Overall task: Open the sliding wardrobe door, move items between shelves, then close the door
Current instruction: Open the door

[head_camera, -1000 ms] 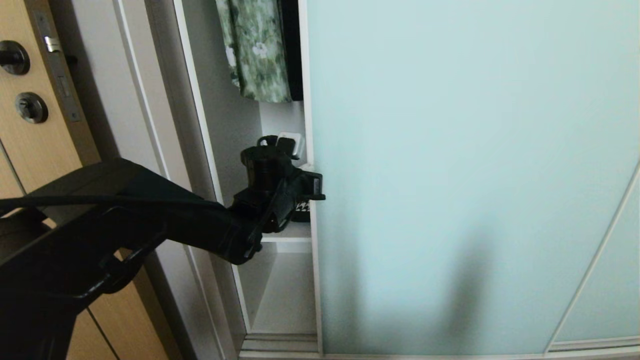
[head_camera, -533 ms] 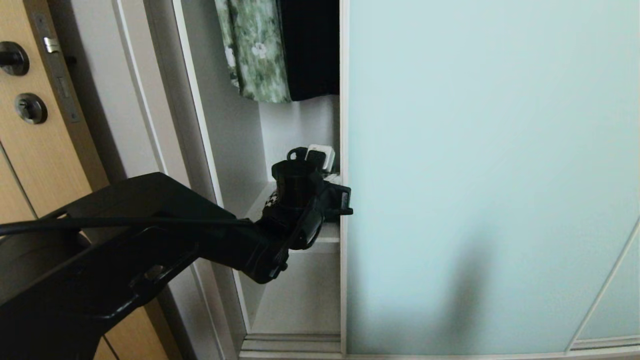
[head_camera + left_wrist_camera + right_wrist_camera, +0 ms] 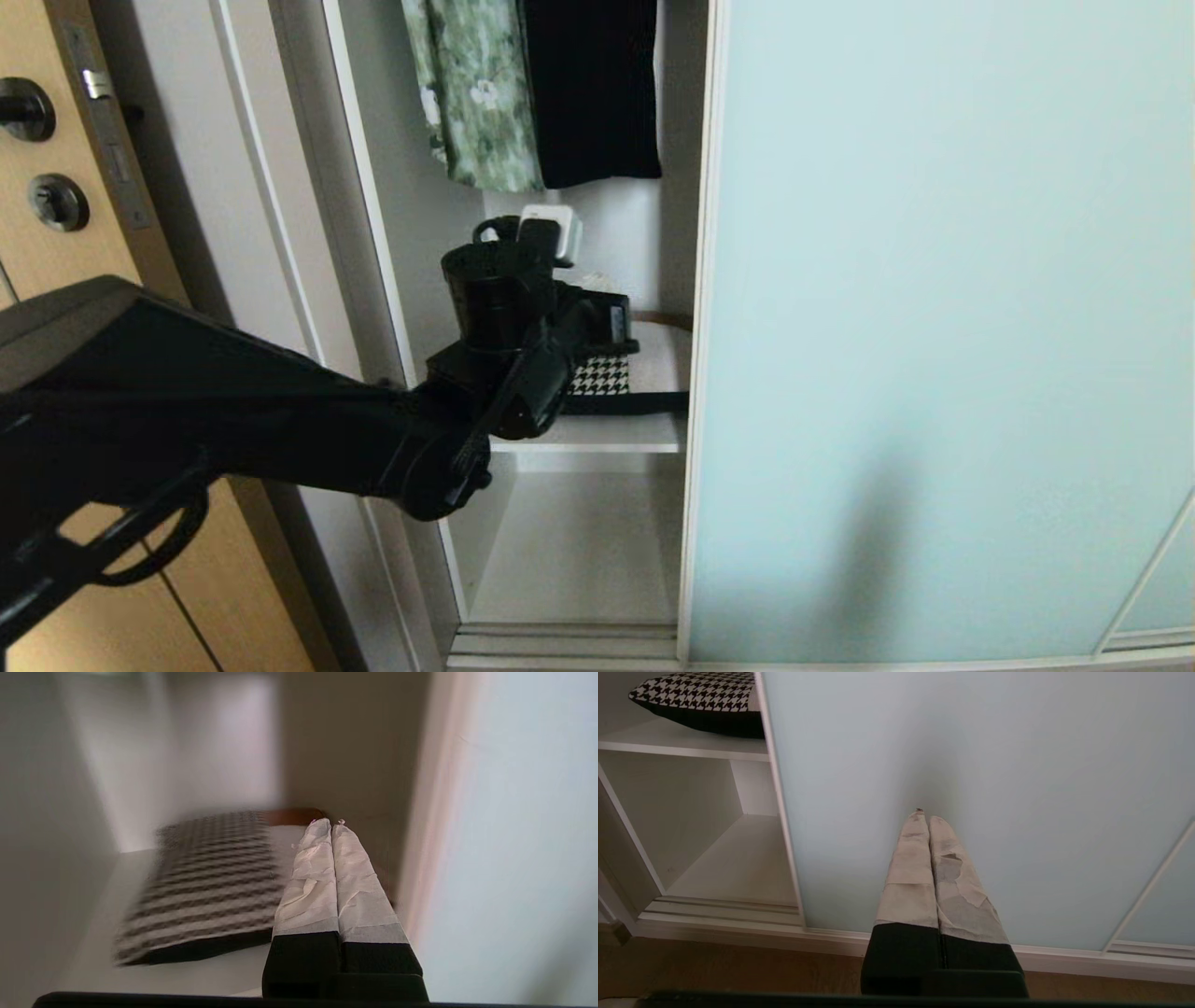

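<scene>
The sliding wardrobe door (image 3: pixel 934 327) is a pale aqua frosted panel, slid partly right so a gap shows. My left gripper (image 3: pixel 624 325) is inside that gap above the upper shelf (image 3: pixel 597 434), shut and empty, a short way left of the door's silver edge (image 3: pixel 427 835). Its taped fingers (image 3: pixel 327 822) point past a houndstooth cushion with a black underside (image 3: pixel 602 375). A rust-brown piece (image 3: pixel 289 815) lies behind it. My right gripper (image 3: pixel 924 814) hangs low before the door glass (image 3: pixel 971 765), shut and empty. It is outside the head view.
A green floral garment (image 3: pixel 481 93) and a black one (image 3: pixel 588 93) hang above the shelf. The lower shelf (image 3: pixel 579 551) is bare. The wardrobe's white side frame (image 3: pixel 373 233) and a tan wooden door with knobs (image 3: pixel 56 201) stand left. The bottom track (image 3: pixel 560 644) meets brown floor (image 3: pixel 738 966).
The door has slid right and the gap has widened, baring the black garment and the houndstooth item. My left gripper went right with the door's edge, then drew back left and up off it.
</scene>
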